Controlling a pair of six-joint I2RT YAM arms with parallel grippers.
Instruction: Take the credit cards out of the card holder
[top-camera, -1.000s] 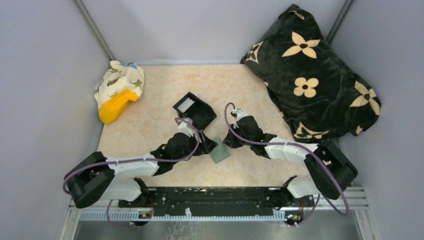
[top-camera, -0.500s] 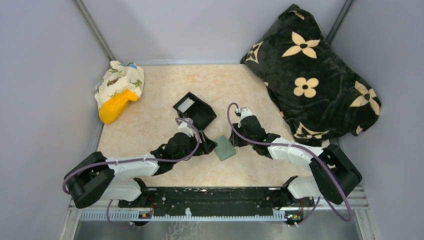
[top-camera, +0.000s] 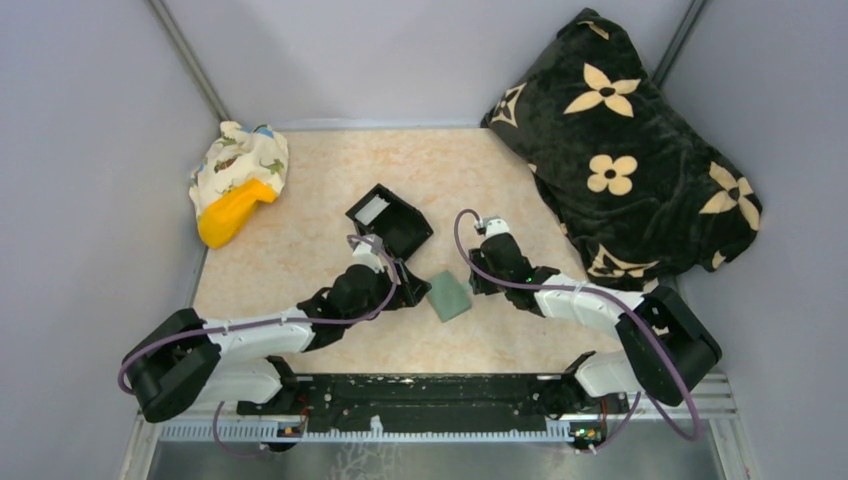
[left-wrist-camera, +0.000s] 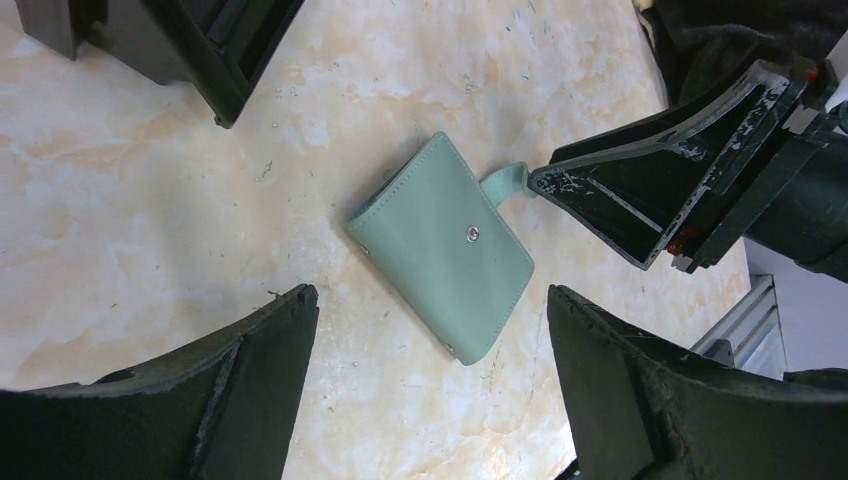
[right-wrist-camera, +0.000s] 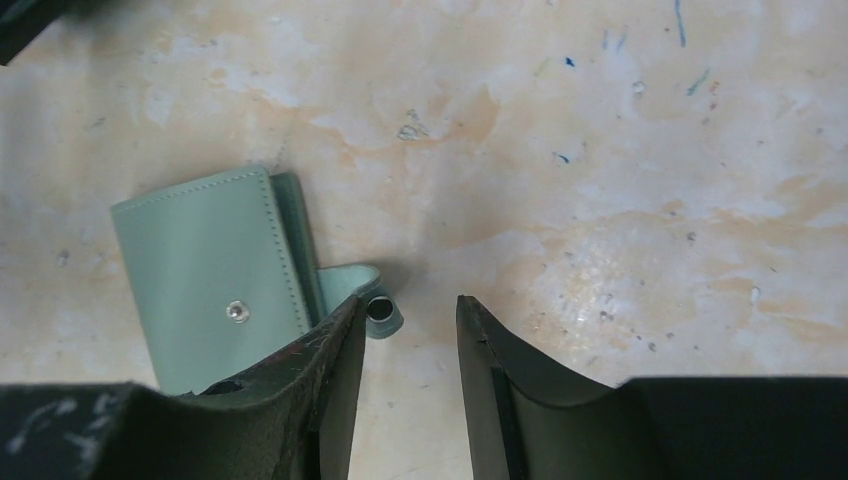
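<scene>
On the far left a patterned bundle (top-camera: 238, 182) sits by the wall and has not moved. The left gripper (top-camera: 420, 290) is spread wide with nothing in it, as it was a second ago, though its arm has shifted a little. Just beyond it stands the black box (top-camera: 390, 222), in the same place.

The card holder (top-camera: 448, 296) has changed most. A second ago it was pinched at its right edge by the right gripper (top-camera: 476, 288). It now lies flat on the surface (top-camera: 300, 250) between the two grippers. The right gripper has parted its fingers and let go; it holds nothing and has drawn back a little to the right. The blanket (top-camera: 625, 150) at far right is unchanged.

The overhead view shows the holder only as a green patch. The left wrist view shows it folded shut (left-wrist-camera: 440, 262), metal snap on its upper face, lying between that gripper's two fingers (left-wrist-camera: 250, 385) without touching either. Its tab (left-wrist-camera: 505, 180) sticks out undone, just beside a right fingertip (left-wrist-camera: 580, 190). The right wrist view shows the tab (right-wrist-camera: 370, 290) curling up at the tip of one finger, at the edge of the gap and unpinched.
</scene>
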